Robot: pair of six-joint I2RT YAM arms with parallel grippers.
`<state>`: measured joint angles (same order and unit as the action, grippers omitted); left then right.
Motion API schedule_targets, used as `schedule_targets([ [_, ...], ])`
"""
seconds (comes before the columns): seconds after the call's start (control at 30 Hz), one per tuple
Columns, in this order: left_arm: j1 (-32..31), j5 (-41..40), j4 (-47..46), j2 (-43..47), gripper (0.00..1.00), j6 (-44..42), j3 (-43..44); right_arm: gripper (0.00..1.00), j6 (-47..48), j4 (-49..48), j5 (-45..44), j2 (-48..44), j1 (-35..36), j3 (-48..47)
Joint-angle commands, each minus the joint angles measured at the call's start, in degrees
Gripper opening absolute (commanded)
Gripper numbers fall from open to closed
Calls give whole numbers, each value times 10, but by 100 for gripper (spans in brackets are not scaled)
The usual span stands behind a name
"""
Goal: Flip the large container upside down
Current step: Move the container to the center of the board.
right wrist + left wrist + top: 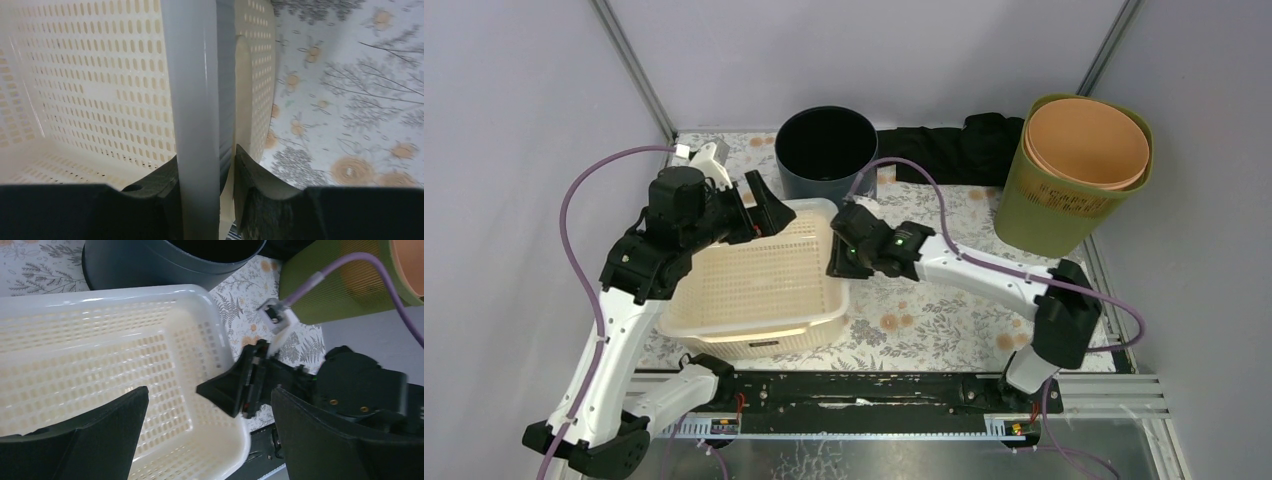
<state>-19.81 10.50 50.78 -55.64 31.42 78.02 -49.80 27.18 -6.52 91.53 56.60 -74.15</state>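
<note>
Cream perforated plastic basket [764, 285] sits mouth-up on the floral table [944, 325], left of centre. The right gripper [837, 258] pinches its right rim, one finger on each side. The left gripper [761, 207] hangs wide open over its far edge.

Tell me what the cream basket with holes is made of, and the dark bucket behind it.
The basket: likely moulded plastic, cream, slightly glossy; its even rows of slots and smooth shiny rim suggest it. The bucket: probably plastic too, dark grey, matte, with smooth walls, though hard to be sure.
</note>
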Motion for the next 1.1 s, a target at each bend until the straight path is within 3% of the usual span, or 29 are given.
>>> schedule_targets([
  [0.0,3,16,2,10,100,0,28,34,-57,-84,23,85,32,-57],
  [0.27,3,15,16,14,100,1,51,34,-110,-141,37,177,51,-131],
  [0.6,3,12,26,19,100,-2,62,37,-117,-110,41,284,77,-269],
  [0.83,3,9,31,18,100,-5,66,76,-112,-100,22,293,82,-284],
  [1.07,3,-6,45,12,100,-11,85,92,-66,-61,-26,236,81,-275],
])
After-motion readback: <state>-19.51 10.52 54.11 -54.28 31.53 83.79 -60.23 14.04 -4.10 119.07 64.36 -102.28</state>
